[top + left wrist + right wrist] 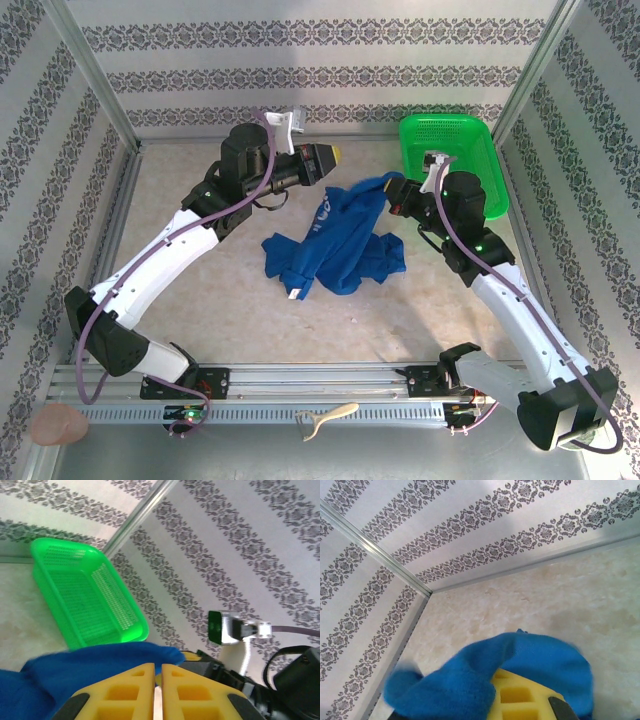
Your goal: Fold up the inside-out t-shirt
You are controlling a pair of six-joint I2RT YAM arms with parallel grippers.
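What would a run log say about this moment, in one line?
right gripper: shut on t-shirt, one end held up, rest crumpled on table | left gripper: shut, empty, near raised end | fold: not yet done

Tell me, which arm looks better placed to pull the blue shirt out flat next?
Probably the right. The right pincer is shut on a bunched edge of the inside-out t-shirt, holding it raised off the table. The left pincer is closed with no cloth visibly between its fingers.
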